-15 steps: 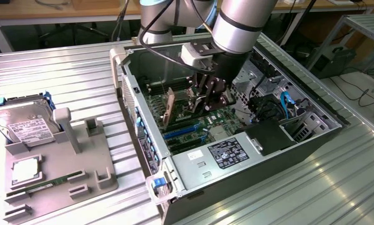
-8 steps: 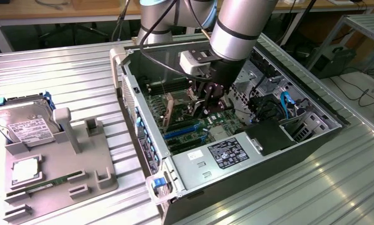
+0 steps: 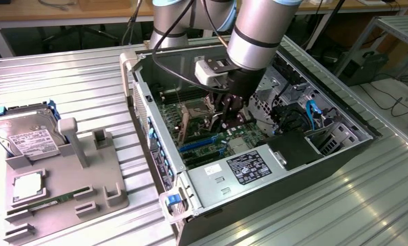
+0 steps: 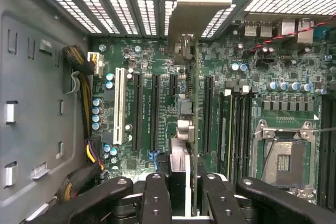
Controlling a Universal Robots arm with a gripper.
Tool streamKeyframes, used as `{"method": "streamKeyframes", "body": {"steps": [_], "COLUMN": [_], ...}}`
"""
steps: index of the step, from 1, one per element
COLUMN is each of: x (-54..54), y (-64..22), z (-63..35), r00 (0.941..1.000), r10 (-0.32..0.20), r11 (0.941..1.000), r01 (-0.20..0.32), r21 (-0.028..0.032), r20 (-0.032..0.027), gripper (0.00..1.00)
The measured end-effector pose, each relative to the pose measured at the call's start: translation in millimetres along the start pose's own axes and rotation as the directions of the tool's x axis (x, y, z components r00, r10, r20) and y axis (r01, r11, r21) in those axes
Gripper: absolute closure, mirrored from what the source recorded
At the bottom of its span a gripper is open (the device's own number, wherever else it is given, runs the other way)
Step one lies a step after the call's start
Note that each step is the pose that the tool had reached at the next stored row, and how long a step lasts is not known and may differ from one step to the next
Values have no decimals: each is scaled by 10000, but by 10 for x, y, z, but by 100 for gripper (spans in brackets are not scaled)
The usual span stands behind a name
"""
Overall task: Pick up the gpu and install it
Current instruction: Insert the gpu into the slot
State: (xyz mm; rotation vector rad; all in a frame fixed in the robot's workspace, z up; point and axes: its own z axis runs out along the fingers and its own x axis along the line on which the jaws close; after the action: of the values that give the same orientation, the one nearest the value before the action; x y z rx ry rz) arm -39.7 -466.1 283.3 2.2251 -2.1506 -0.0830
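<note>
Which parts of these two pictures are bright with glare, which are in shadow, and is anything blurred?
Exterior view: ceiling light glares on the ribbed metal table and the arm's silver sleeve; the motherboard inside the computer case lies dimmer. Wrist view: the vent grilles shine pale, the gpu held edge-on looks soft, and the gripper is dark and slightly blurred.

gpu (image 4: 192,103): green board edge, pale grey metal bracket.
gripper (image 4: 178,195): black fingers.
motherboard (image 4: 157,61): dark green, black slots, one white slot.
computer case (image 3: 340,154): dark grey outside, light grey inside.
hard drive (image 3: 27,137): silver, white label with black print.
tray (image 3: 67,189): plain grey.
table (image 3: 67,87): ribbed silver.
</note>
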Motion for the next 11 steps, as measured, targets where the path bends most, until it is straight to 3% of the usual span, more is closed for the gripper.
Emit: {"method": "streamKeyframes", "body": {"steps": [4, 8, 9, 11], "x": [-9, -13, -64, -86], "y": [-2, -4, 38, 50], "z": [20, 88, 157, 178], "r00": [9999, 9974, 9974, 9975], "r10": [131, 718, 723, 711], "r11": [9999, 9974, 9973, 9972], "r01": [-131, -718, -724, -712], "r21": [96, 100, 157, 208], "r20": [7, 48, 50, 51], "gripper": [72, 72, 72, 72]}}
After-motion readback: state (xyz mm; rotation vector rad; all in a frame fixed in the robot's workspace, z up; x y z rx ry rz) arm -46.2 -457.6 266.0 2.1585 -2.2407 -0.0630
